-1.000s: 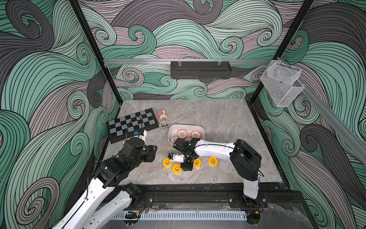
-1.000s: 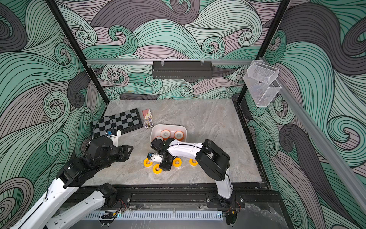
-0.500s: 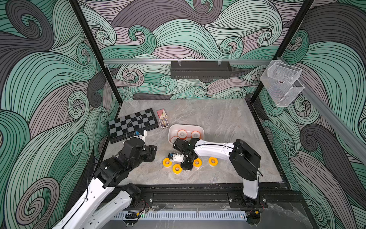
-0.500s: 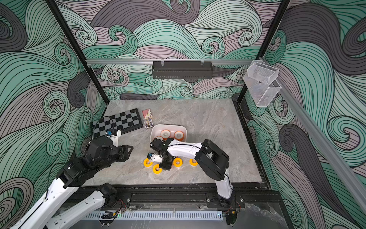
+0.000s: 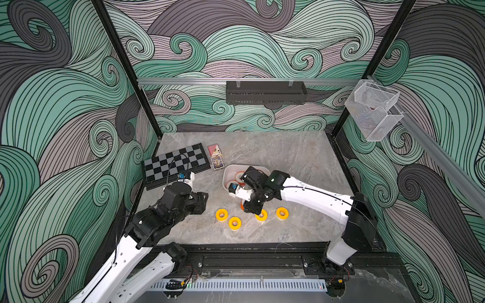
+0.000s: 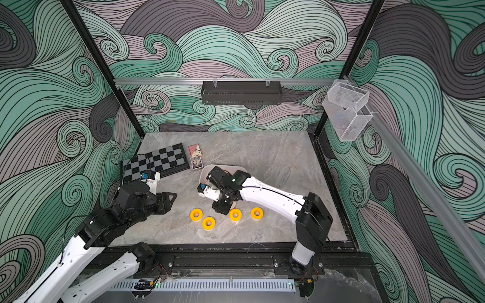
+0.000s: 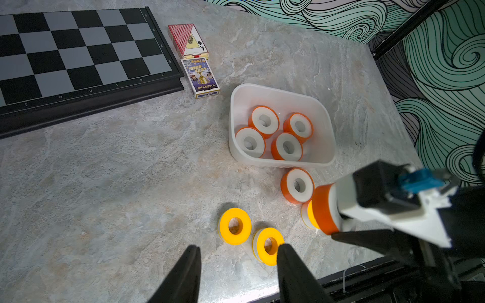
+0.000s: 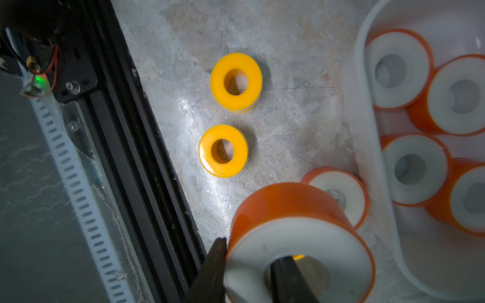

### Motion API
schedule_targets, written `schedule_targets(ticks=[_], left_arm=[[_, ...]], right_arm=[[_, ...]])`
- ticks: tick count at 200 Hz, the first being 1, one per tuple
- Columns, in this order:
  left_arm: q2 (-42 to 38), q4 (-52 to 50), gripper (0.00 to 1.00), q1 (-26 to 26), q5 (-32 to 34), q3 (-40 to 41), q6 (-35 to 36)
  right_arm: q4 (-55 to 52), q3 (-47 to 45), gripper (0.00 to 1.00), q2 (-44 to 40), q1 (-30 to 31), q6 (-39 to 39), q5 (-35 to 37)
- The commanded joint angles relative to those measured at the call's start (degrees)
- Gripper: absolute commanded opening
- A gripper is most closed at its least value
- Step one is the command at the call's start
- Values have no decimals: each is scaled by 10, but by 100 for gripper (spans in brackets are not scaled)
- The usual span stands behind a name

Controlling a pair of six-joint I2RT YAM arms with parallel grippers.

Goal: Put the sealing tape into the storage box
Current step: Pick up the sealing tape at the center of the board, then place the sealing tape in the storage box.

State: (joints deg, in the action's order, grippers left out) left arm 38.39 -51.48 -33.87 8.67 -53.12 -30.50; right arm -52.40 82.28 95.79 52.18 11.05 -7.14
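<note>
Right claw (image 8: 250, 250) had closed, pinching an orange roll (image 8: 288, 204) through its hole, beside the box (image 7: 278, 90) holding four rolls (image 7: 263, 122). Left claw (image 7: 238, 248) hung spread, empty. Best was lifting clear of the rim before releasing.

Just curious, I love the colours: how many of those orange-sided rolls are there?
6: four orange rolls inside the storage box, one on the table just outside it, one pinched in the right gripper. None seems hidden.
</note>
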Motion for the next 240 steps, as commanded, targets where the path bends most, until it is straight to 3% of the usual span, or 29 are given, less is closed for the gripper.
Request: schedule_targets(ticks=[1,63,121,240], left_arm=[[-3,-9,51,3,6,0,1],[-1,-10,51,7,4,1,2],[2,-9,51,7,1,2,2],[3,-10,51,7,1,4,0]], right_arm=[[-39,66,18,12,-46,-21,-14],[-104,229,19,173,-127,-47,41],[-103,270,20,258,-176,-64,70],[-103,299,20,330,-193,-67,93]])
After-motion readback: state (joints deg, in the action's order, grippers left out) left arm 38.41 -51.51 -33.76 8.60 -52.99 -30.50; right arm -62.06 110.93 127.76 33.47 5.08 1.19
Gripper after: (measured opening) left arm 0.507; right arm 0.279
